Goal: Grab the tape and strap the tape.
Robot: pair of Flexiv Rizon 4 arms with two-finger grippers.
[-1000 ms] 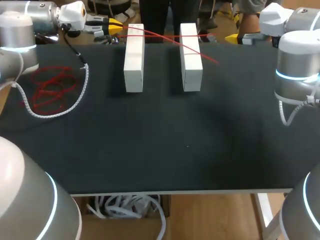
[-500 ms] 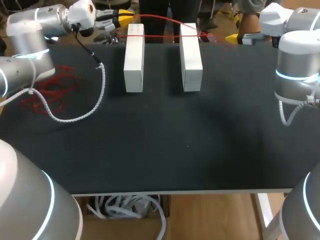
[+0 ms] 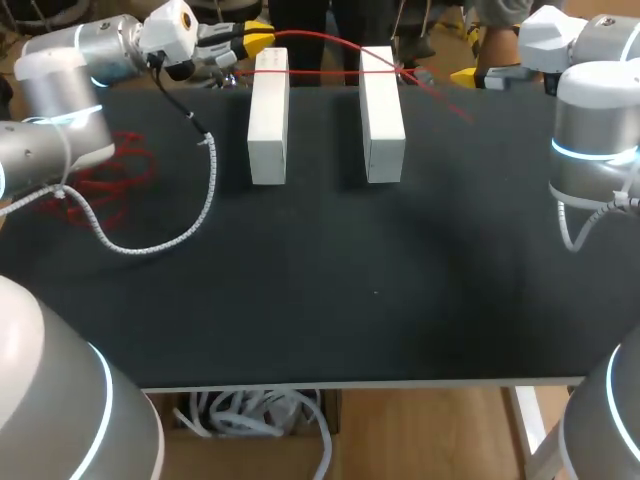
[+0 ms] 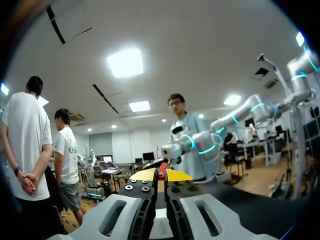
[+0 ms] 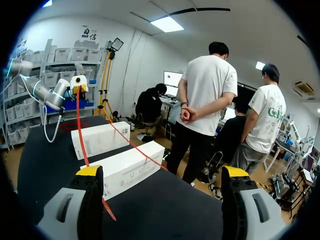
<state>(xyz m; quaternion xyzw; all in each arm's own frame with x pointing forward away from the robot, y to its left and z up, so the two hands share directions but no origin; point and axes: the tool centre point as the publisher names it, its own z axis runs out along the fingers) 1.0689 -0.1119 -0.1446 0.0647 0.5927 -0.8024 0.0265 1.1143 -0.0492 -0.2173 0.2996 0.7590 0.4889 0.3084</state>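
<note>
A thin red tape [image 3: 320, 40] arcs over the far ends of two white blocks [image 3: 268, 115] [image 3: 381, 112], and its free end lies past the right block. My left gripper [image 3: 255, 42] hovers at the table's far edge beside the left block, shut on the tape. In the left wrist view its yellow tips [image 4: 160, 175] are pressed together with a bit of red between them. More tape lies in a loose heap [image 3: 100, 180] at the left. My right gripper [image 3: 465, 76] stands open at the far right, and in the right wrist view the tape [image 5: 80, 130] runs past one of its fingers [image 5: 90, 172].
The black table [image 3: 320, 300] carries both blocks side by side near its far edge. A white coiled cable [image 3: 160, 240] hangs from my left arm and trails over the table's left part. The right wrist view shows both blocks [image 5: 127, 167] ahead of the right gripper.
My left gripper has moved right along the far edge with the tape. The tape now spans both blocks higher up and its free end has swung right. The right arm stayed still.
</note>
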